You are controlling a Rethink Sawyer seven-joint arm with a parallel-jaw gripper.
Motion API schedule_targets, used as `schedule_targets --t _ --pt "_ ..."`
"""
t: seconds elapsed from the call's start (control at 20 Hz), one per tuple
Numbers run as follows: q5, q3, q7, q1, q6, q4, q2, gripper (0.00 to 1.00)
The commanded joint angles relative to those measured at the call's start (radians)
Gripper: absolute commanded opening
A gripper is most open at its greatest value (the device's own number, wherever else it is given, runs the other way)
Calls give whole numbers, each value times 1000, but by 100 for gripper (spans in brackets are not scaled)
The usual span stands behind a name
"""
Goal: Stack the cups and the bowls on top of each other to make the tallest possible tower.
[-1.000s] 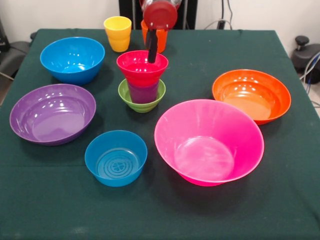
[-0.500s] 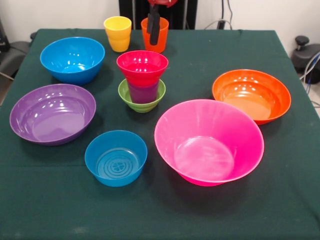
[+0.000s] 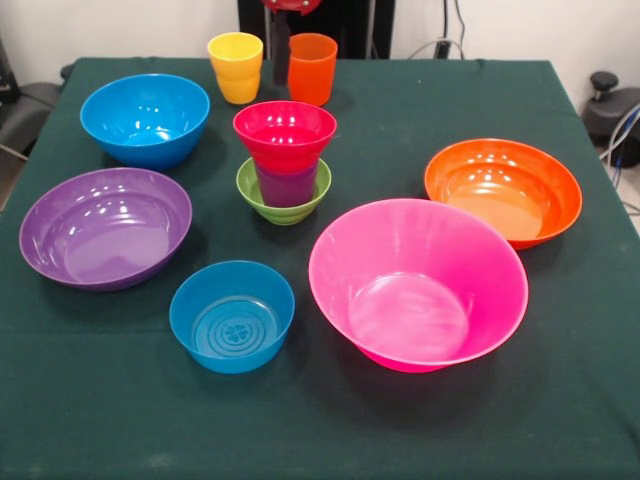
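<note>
A tower stands mid-table: a small green bowl (image 3: 285,207) holds a purple cup (image 3: 287,186), and a red bowl (image 3: 285,132) sits on that cup. The yellow cup (image 3: 236,67) and the orange cup (image 3: 312,68) stand upright side by side at the far edge, behind the tower. A red part of my arm (image 3: 292,4) shows at the top edge, above the two cups, with a dark gripper finger hanging below it between them. Nothing is being held over the table.
A mid-sized blue bowl (image 3: 145,118) and a purple bowl (image 3: 105,226) sit on the left. A small blue bowl (image 3: 232,315) is near the front. A large pink bowl (image 3: 418,283) and an orange bowl (image 3: 503,190) are on the right of the green table (image 3: 320,430).
The arm has lifted away from the red bowl and drawn back past the cups to the top edge. The red bowl stays on the purple cup.
</note>
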Motion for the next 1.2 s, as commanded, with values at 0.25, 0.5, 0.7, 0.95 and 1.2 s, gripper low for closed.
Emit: schedule_targets --t 0.25,0.5,0.7,0.95,1.2 --pt "-136 94 -220 -24 -28 74 70 100" --pt "-143 96 -172 -5 -31 94 61 100" --pt "-159 96 -157 31 -30 118 40 100" --pt "-170 101 -127 90 -56 146 28 100" --pt "-162 89 -101 123 -58 161 16 100"
